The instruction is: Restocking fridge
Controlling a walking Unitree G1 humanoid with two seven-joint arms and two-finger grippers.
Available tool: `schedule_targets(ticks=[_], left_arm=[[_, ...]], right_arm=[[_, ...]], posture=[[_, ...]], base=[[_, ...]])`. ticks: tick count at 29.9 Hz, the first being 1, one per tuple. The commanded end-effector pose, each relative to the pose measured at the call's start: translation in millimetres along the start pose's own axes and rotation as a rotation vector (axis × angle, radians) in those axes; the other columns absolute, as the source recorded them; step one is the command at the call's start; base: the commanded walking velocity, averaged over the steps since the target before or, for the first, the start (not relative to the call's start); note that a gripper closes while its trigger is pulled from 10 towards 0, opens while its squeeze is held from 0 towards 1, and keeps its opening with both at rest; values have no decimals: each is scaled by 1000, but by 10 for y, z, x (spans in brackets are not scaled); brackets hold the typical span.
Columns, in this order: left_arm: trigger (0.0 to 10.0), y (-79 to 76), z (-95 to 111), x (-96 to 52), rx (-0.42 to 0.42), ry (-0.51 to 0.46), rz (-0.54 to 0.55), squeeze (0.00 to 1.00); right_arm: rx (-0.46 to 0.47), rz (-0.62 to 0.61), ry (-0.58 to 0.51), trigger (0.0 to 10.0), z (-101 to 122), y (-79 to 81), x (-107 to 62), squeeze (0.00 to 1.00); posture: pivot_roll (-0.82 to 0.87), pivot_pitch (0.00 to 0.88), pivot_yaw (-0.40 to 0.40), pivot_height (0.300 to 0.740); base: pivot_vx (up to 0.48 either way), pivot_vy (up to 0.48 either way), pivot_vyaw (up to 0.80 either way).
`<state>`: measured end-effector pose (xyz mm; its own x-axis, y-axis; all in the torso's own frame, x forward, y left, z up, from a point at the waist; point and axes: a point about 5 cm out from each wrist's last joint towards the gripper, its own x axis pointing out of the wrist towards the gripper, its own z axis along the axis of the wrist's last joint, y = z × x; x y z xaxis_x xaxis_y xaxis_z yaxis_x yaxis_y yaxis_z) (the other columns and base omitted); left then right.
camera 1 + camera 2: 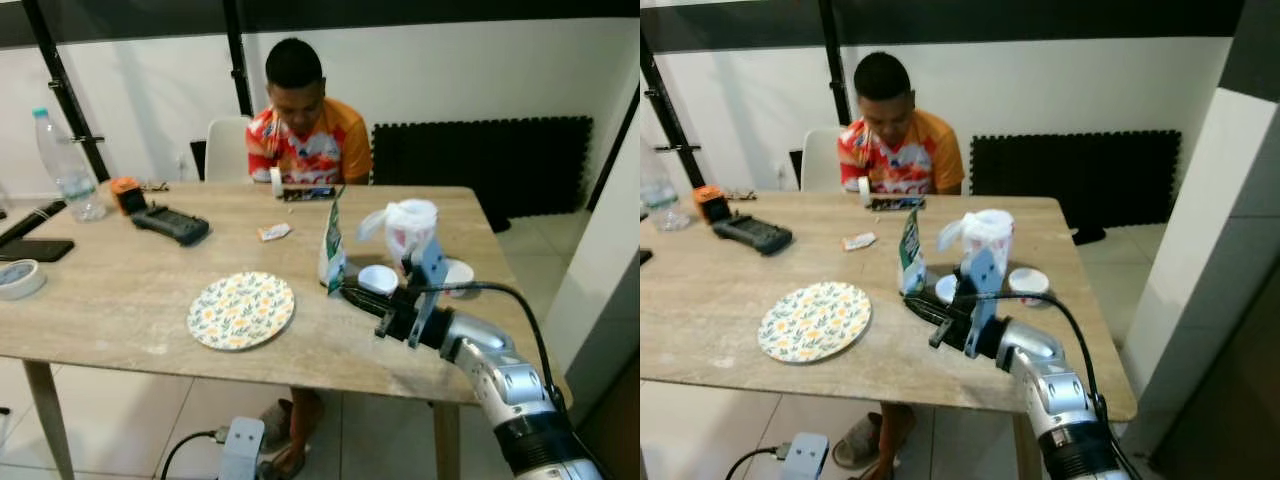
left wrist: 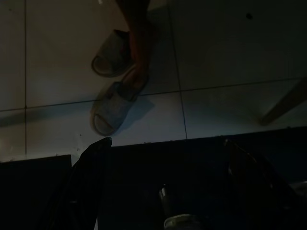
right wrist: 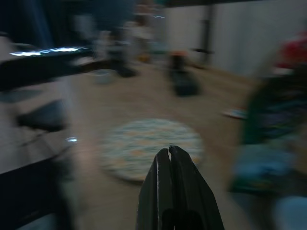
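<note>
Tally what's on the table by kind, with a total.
Bottles: 1, clear bottle
Plates: 1, floral plate
Cartons: 1, green carton
White lidded tubs: 2, tub and tub
Bagged cups: 1, cup
Tape rolls: 2, tape and tape
Black handheld devices: 3, device, phone and phone
Total: 11

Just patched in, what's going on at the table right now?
The right gripper is stretched low over the wooden table, its fingers closed and empty, right beside the base of the green-and-white carton. A white lidded cup and a small white lid stand just behind it, and the floral plate lies further to the robot's left. A person sits at the far side, looking down. The left gripper hangs idle over the floor.
</note>
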<state>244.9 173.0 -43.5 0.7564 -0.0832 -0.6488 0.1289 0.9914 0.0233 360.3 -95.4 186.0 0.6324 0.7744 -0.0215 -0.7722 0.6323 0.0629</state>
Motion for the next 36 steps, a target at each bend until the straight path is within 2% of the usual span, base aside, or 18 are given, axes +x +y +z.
schedule_targets(ticks=[1, 2, 3, 5, 6, 11, 14, 21, 22, 23, 24, 26, 29, 31, 32, 33, 35, 36], left_arm=[[10000, 28, -74, -28, -9, 10, 16, 0], [10000, 22, -91, -34, -8, 9, 19, 0], [10000, 14, -109, -43, -9, 4, 22, 0], [10000, 8, -120, -49, -9, 1, 24, 0], [10000, 3, -135, -58, -12, -4, 28, 0], [10000, 25, -188, -94, -20, -13, 38, 0], [10000, 37, -199, -103, -19, -12, 40, 0], [10000, 100, -137, -109, 7, -29, 37, 0], [10000, 106, -111, -108, 11, -38, 36, 0], [10000, 106, -111, -108, 11, -38, 36, 0], [10000, 109, -78, -106, 15, -52, 35, 0], [10000, 105, 11, -117, 10, -108, 25, 0], [10000, 102, 31, -123, 7, -124, 22, 0], [10000, 54, 110, -152, -6, -190, -26, 0], [10000, 54, 110, -152, -6, -190, -26, 0], [10000, 13, 160, -182, 5, -233, -68, 0], [10000, -104, 266, -298, 83, -330, -187, 0], [10000, -104, 266, -298, 83, -330, -187, 0]], right_arm=[[-11, -90, 1, 10000, -26, -83, 20, 0], [-13, -129, 0, 10000, -25, -120, 38, 0], [-19, -170, 0, 10000, -31, -157, 50, 584], [-24, -198, -1, 10000, -38, -181, 62, 584], [-10, -225, -2, 10000, -56, -210, 73, 1000], [3, -302, 21, 10000, -126, -276, 124, 1000], [-11, -308, 32, 10000, -135, -276, 149, 1000], [-159, -344, 128, 10000, -190, -279, 243, 1000], [-178, -347, 137, 10000, -182, -282, 253, 267], [-178, -347, 137, 10000, -182, -282, 253, 267], [-202, -350, 147, 10000, -171, -286, 260, 0], [-236, -348, 164, 10000, -157, -286, 279, 0], [-239, -346, 166, 10000, -157, -284, 285, 0], [-266, -342, 173, 10000, -149, -279, 296, 0], [-266, -342, 173, 10000, -149, -279, 296, 0], [-283, -343, 178, 10000, -144, -278, 302, 0], [-316, -360, 191, 10000, -133, -287, 310, 0], [-316, -360, 191, 10000, -133, -287, 310, 0]], posture=[[-47, 87, -24, 740], [-39, 89, -45, 740], [-29, 92, -63, 740], [-29, 92, -63, 740], [-20, 99, -78, 740], [-10, 114, -81, 740], [-10, 117, -77, 740], [-5, 155, -63, 740], [0, 168, -65, 740], [0, 168, -65, 740], [3, 176, -67, 740], [10, 191, -70, 740], [10, 191, -70, 740], [22, 218, -73, 740], [22, 218, -73, 740], [30, 232, -74, 740], [47, 263, -74, 740], [47, 263, -74, 740]], base=[[0, 0, 0], [0, 0, 0], [0, 0, 0], [0, 0, 0], [0, 0, 0], [0, 0, 0], [0, 0, 0], [0, 0, 0], [0, 0, 0], [0, 0, 0], [0, 0, 0], [0, 0, 0], [0, 0, 0], [0, 0, 0], [0, 0, 0], [0, 0, 0], [0, 0, 0], [0, 0, 0]])
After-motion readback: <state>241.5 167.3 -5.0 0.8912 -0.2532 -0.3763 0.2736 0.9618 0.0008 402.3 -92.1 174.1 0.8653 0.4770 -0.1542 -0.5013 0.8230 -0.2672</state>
